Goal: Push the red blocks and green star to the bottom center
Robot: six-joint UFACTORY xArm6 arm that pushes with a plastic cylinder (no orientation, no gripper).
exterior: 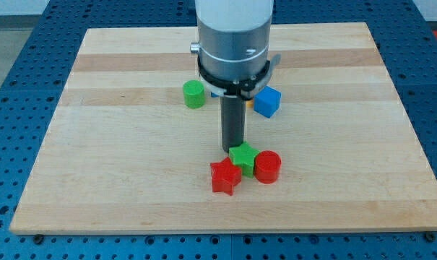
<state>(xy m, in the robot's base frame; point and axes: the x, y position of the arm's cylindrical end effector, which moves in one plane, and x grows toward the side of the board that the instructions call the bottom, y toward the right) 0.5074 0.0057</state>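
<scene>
A green star (243, 157) sits near the bottom centre of the wooden board (117, 144). A red star (225, 177) lies just below and left of it, touching it. A red cylinder (267, 166) stands at the green star's right, touching it. My tip (234, 149) is at the green star's upper left edge, right against it, above the red star.
A green cylinder (194, 94) stands up and left of the rod. A blue cube (268, 101) sits up and right of it. A bit of another blue block (214, 92) and something yellow (247, 102) peek out behind the arm's body.
</scene>
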